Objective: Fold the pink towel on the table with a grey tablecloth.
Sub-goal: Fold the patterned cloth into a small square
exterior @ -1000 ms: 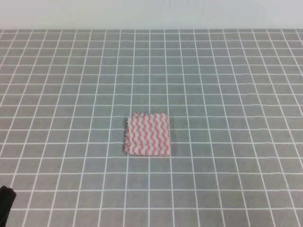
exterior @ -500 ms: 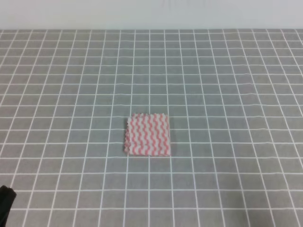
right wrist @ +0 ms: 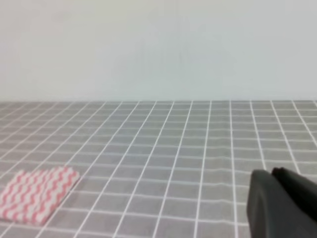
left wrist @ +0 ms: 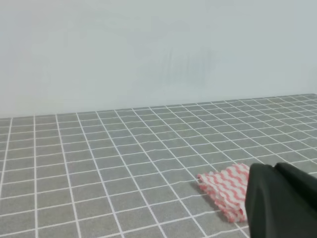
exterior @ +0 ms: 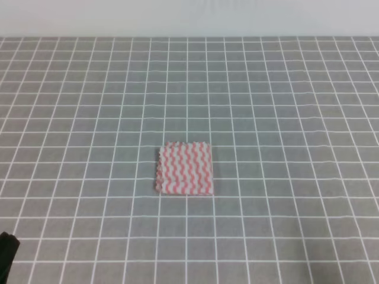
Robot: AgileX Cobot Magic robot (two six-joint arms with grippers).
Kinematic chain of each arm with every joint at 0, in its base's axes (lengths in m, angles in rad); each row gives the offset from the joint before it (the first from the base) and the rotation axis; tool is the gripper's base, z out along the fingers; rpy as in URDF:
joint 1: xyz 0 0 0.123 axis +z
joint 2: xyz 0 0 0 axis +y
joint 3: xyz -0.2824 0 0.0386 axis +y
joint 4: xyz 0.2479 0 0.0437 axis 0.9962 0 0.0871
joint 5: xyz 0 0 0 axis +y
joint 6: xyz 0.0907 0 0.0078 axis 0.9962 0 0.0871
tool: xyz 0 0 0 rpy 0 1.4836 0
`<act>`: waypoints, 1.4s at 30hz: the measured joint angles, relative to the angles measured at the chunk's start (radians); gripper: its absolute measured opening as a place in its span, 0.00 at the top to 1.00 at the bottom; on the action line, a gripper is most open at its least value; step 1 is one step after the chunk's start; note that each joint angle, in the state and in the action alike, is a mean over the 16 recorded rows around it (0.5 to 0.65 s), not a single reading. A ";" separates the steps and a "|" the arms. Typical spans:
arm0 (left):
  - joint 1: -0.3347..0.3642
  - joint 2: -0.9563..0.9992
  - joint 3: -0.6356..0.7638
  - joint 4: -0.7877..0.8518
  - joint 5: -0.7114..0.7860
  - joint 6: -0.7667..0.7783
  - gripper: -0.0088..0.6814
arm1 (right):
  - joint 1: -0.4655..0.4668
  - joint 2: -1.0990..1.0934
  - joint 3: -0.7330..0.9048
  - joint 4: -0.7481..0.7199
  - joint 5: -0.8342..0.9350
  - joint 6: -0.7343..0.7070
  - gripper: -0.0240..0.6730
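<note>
Since the pink towel [exterior: 185, 168] lies folded small w/ both arms clear, you're prob. done; left gripper [left wrist: 282, 201] & right gripper [right wrist: 282, 201] jaw state can't be told.

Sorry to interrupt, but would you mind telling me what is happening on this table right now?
Nothing is being handled. The pink towel lies as a small, compact square on the table with a grey tablecloth. Both arms sit clear of it; only dark parts of the left gripper and right gripper show in their wrist views.
</note>
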 joint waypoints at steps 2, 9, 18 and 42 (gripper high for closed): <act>0.000 -0.001 0.000 0.000 0.001 0.000 0.99 | -0.001 0.000 0.000 -0.037 0.024 0.029 0.99; 0.000 -0.001 -0.001 0.000 0.002 -0.001 0.99 | -0.001 0.000 0.000 -0.184 0.116 0.154 0.99; 0.000 0.000 -0.001 0.000 0.002 -0.001 0.99 | -0.001 0.000 0.000 -0.302 0.179 0.268 0.99; 0.055 0.000 0.001 0.349 0.016 -0.290 0.99 | -0.001 -0.002 0.000 -0.298 0.179 0.268 0.99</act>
